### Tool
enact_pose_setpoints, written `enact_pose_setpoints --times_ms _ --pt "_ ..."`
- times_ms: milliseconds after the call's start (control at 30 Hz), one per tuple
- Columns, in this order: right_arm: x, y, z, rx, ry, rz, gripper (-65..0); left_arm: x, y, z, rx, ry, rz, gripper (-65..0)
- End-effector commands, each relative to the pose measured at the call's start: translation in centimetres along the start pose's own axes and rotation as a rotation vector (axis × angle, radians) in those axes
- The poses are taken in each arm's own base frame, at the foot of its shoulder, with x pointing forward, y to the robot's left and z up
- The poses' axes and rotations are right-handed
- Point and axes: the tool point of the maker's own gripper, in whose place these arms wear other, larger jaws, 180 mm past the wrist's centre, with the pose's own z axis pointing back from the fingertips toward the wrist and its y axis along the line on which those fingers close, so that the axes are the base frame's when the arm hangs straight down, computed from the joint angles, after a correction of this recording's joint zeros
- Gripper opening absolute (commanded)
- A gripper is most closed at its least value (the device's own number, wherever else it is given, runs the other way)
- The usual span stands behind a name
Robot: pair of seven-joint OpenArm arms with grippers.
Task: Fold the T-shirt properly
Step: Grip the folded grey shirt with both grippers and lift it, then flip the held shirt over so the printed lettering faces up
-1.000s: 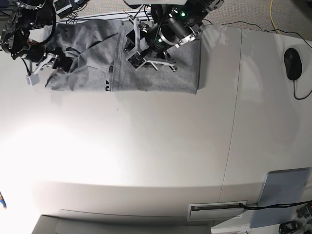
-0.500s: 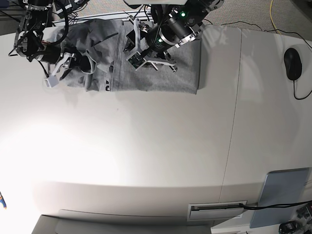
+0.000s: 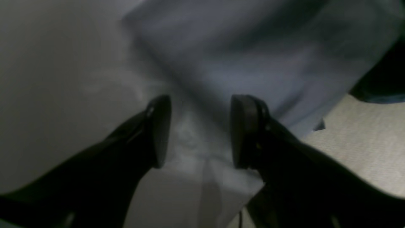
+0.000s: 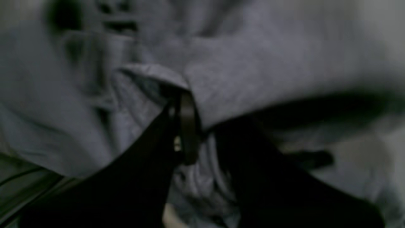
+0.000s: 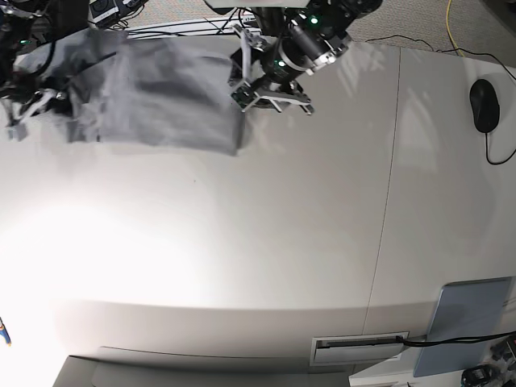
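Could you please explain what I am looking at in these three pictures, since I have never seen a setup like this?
This is a robot with two arms at a pale table, meant to fold a grey T-shirt. The wide picture looks down from above. The two dark close-ups come from small cameras mounted on each wrist, looking along the jaws.

In the overhead view the left gripper is the one nearer the middle, at the shirt's edge; its close-up shows its jaws apart with mostly bare table between them, no cloth pinched. The right gripper is at the far left; its close-up shows its jaws closed on a fold of the shirt.

Also on the table: a black computer mouse and a flat blue-grey pad.
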Motion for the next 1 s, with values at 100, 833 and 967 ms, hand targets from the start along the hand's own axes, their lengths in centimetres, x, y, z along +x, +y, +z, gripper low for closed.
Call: enact_pose_setpoints --times_ms 100,833,967 --pt "3.8 3.8 1.9 0.025 -0.147 0.098 -65.0 -0.1 1.2 -0.6 -0.014 -0.036 0.071 -33.9" --pt "0.9 25.9 -3.5 -0.026 -0.258 0.378 -65.0 -2.1 -1.0 -2.5 -0.179 -0.041 0.113 -33.9" --pt "0.5 28.5 -3.9 0.012 -0.279 0.447 -65.0 -2.1 -1.0 -2.5 -0.179 -0.040 0.112 -33.9"
